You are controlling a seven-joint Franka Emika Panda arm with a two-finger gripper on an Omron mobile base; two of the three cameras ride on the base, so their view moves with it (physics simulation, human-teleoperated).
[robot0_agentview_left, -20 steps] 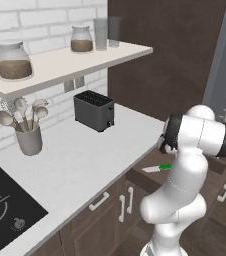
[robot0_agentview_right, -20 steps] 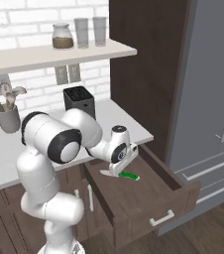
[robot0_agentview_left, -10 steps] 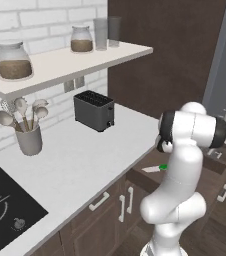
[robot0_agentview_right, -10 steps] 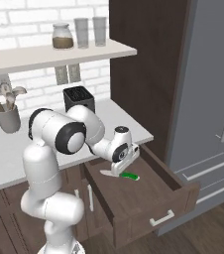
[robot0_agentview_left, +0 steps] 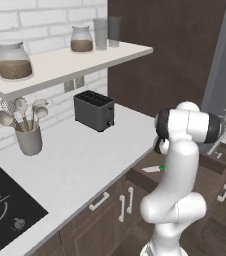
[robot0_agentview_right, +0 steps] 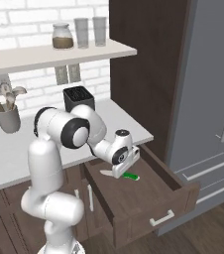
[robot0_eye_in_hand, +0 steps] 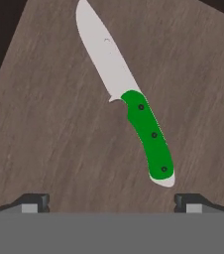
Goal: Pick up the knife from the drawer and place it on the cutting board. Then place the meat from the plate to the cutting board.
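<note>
The drawer (robot0_agentview_right: 156, 217) stands pulled out under the counter. The knife (robot0_eye_in_hand: 148, 136) lies flat on its wooden floor, green handle toward my fingertips and pale blade pointing away. From the right base view the knife (robot0_agentview_right: 131, 176) is just below my gripper (robot0_agentview_right: 125, 167). My gripper (robot0_eye_in_hand: 111, 201) hangs open above the handle's butt end, its two tips spread wide to either side and touching nothing. In the left base view the knife (robot0_agentview_left: 155, 169) peeks out beside the arm. The cutting board, the plate and the meat are out of view.
A black toaster (robot0_agentview_left: 94, 110) and a crock of utensils (robot0_agentview_left: 29, 141) stand on the white counter (robot0_agentview_left: 85, 160). A cooktop (robot0_agentview_left: 5, 210) is at the left. A shelf (robot0_agentview_left: 75, 62) holds jars. A tall grey fridge (robot0_agentview_right: 208, 99) stands right of the drawer.
The arm's upper joints have swung slightly to the left. The hand stays over the knife in the drawer, still open.
</note>
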